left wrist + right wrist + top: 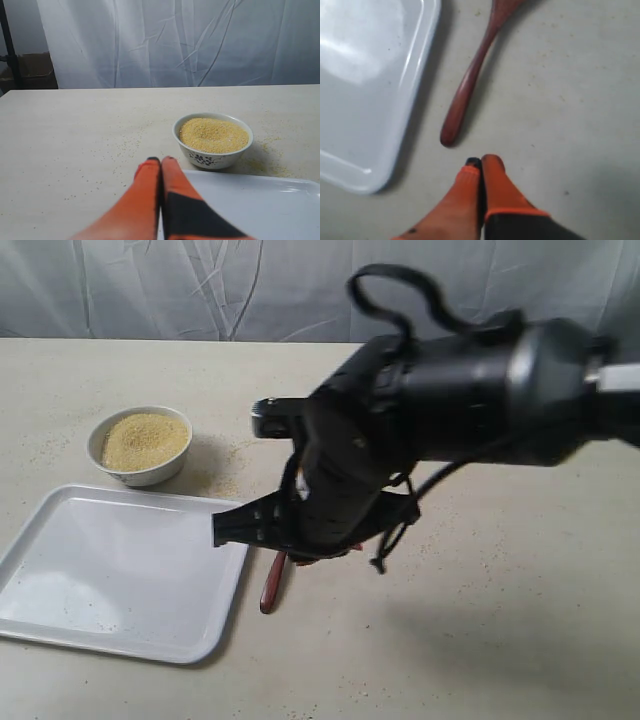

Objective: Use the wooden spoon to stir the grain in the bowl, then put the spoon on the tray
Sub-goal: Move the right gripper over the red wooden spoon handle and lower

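Observation:
The white bowl (140, 477) of yellowish grain (145, 440) stands just behind the white tray (120, 570). The dark wooden spoon (271, 586) lies flat on the table beside the tray's right edge. My right arm (360, 470) hangs over it and hides most of it. In the right wrist view the spoon (470, 80) lies just ahead of my right gripper (481, 161), which is shut and empty, a short gap from the handle's end. My left gripper (161, 160) is shut and empty near the tray's corner (260, 200), with the bowl (212, 159) and grain (212, 134) ahead.
Loose grains are scattered on the beige table around the bowl (225, 475). A white curtain (200, 285) closes off the back. The tray (370, 75) holds only a few stray grains.

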